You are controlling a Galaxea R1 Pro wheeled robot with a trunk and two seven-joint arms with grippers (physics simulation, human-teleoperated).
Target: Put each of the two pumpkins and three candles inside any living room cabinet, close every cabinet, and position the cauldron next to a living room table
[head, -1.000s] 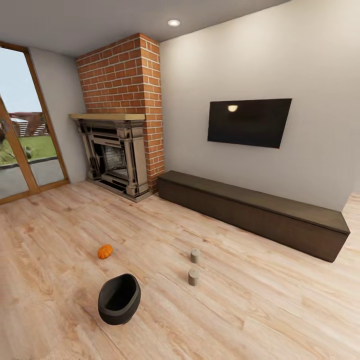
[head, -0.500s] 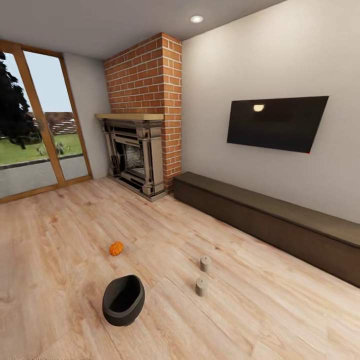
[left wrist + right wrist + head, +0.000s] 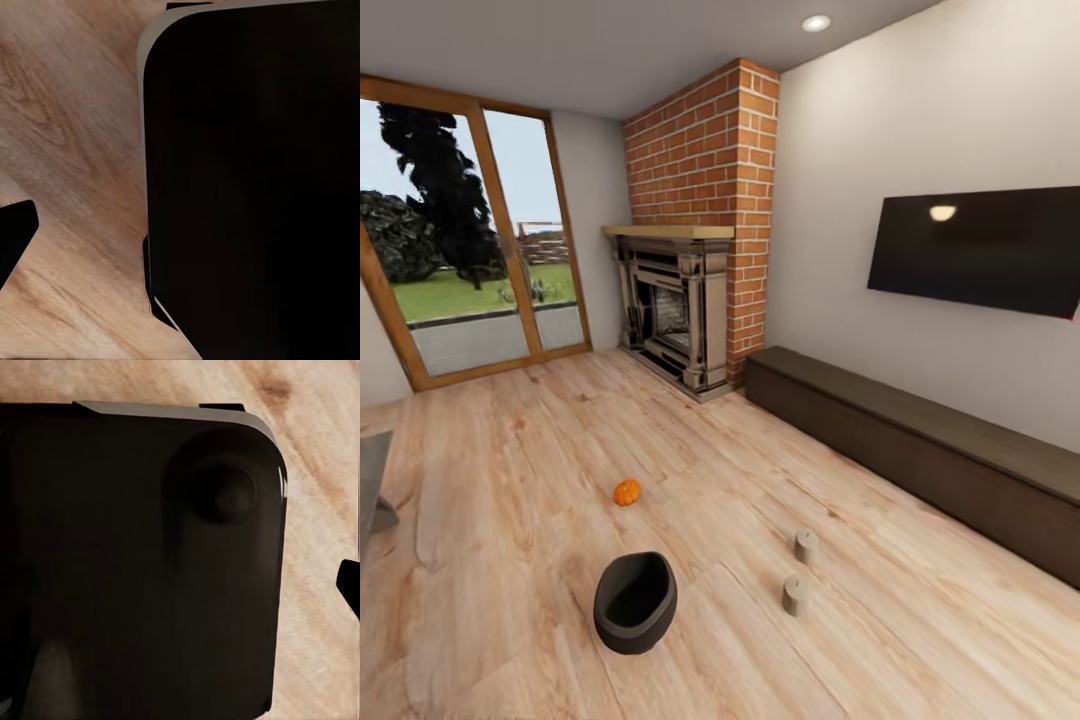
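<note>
I can read no writing, label, brand, number or sign anywhere around me, neither on the dark wall screen [image 3: 980, 250], nor the brick chimney [image 3: 705, 140], nor the long dark cabinet [image 3: 920, 450] beneath the screen.

Cauldron [image 3: 635, 602] on floor [image 3: 510, 470], nearest. Pumpkin [image 3: 627, 492] behind it. Two candles [image 3: 801, 570] right of cauldron, near each other. Cabinet [image 3: 920, 450] along right wall, under TV [image 3: 980, 248]. Fireplace [image 3: 675, 310] left of cabinet.

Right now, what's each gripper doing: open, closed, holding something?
Left gripper: cannot be told; a dark body blocks its wrist view.
Right gripper: cannot be told, same reason.
</note>
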